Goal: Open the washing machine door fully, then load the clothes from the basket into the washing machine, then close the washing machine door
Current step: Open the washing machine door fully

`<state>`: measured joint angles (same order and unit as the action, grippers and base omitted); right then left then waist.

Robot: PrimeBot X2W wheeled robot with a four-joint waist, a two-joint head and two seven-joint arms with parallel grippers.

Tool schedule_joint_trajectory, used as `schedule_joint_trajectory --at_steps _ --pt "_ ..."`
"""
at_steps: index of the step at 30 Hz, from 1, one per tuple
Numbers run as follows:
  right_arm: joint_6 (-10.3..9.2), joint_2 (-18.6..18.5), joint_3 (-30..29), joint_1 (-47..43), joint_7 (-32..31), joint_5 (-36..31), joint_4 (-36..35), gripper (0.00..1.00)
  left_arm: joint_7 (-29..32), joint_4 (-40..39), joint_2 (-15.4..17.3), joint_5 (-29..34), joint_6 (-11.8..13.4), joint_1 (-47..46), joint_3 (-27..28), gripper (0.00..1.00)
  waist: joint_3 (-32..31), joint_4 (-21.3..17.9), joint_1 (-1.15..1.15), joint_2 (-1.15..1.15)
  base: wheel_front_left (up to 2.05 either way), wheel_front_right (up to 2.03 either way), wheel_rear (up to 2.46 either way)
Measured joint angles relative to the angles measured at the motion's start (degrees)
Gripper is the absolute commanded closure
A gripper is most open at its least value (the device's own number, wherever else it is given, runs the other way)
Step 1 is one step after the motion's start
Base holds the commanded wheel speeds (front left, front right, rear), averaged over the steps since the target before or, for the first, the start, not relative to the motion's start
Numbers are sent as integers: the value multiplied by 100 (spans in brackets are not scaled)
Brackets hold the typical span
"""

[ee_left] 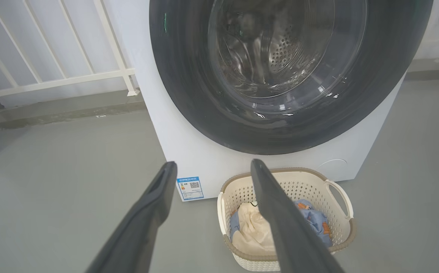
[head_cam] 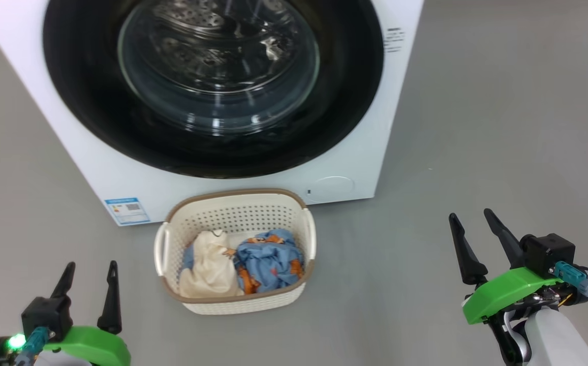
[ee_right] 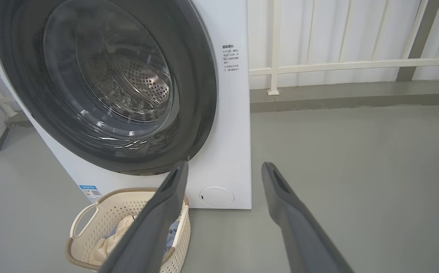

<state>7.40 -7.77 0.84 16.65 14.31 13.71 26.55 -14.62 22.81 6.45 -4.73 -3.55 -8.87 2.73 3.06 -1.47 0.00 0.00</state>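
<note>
Glossy black, the washing machine door (head_cam: pixel 217 76) is shut; left tool (head_cam: pixel 92 264) and right tool (head_cam: pixel 469 213) gape empty. A slipping pull could knock the basket (head_cam: pixel 235 194) just in front.

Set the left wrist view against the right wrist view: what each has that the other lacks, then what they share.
Left wrist view: the open left gripper. Right wrist view: the open right gripper and a small printed notice. Both: the shut washing machine door, the basket, the cream and blue garments, the blue label.
</note>
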Motion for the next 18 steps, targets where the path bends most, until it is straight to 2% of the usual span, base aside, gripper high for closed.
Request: schedule_joint_trajectory --at_steps 10,18 --pt "0 -11 -54 46 0 0 -5 0 -1 -96 -43 -9 0 -97 40 0 47 2 0 0 121 116 -236" --pt "0 -31 -98 47 0 0 -66 0 -1 -264 -74 -5 -77 -98 64 0 111 25 0 0 68 68 -136"
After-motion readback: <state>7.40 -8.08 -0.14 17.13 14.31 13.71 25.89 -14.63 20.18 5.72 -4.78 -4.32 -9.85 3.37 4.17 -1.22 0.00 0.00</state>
